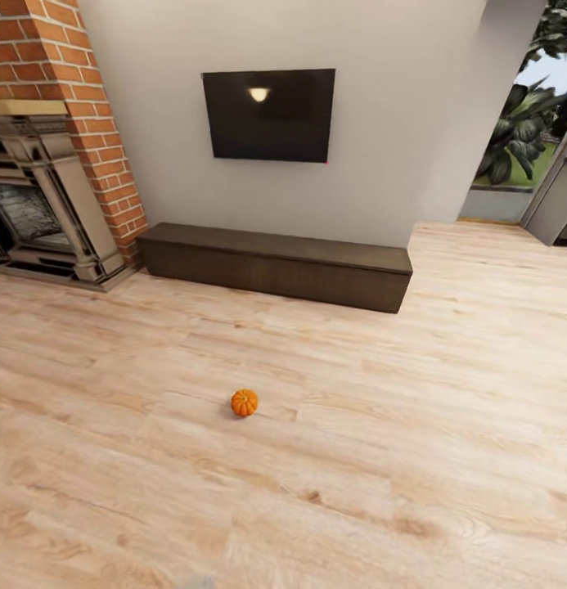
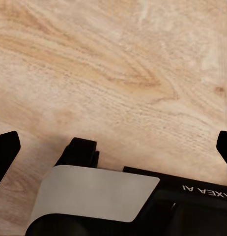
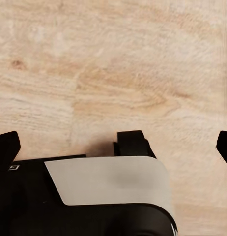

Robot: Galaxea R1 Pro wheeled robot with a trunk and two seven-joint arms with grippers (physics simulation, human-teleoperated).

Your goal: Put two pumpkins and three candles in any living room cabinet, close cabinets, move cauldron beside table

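Head view: one pumpkin [image 1: 244,402], small, bright orange, ribbed, sits alone on the light wood plank floor [image 1: 414,458], a little left of frame centre and below the middle. Bare boards all round it; nothing touching it.

Cabinet [image 1: 276,267]: long, very low, dark brown wood-grain unit against the pale wall [image 1: 381,123], running across the middle of the frame from left of centre to right of centre. Flat fronts, all flush, no gap seen along them. Top surface bare. The pumpkin lies well apart from it, nearer the camera.

Black wall-mounted TV [image 1: 269,114] above the cabinet, upper centre of the frame, a lamp glare reflected near its top edge. Red brick fireplace [image 1: 50,155] at upper left, with a grey metal surround and dark firebox; its right side stands just beside the cabinet's left end. Upper right: an opening with green foliage [image 1: 520,123] beyond it.

Left wrist view: left gripper [image 2: 113,147] over plank floor. Two black fingers [image 2: 6,150] show at the opposite side edges of the frame, spread wide, nothing between them but floor. Black and pale grey robot body parts lie across the lower frame.

Right wrist view: right gripper [image 3: 113,147] likewise, fingers [image 3: 7,147] at the far side edges, spread wide and holding nothing, floor grain beneath.
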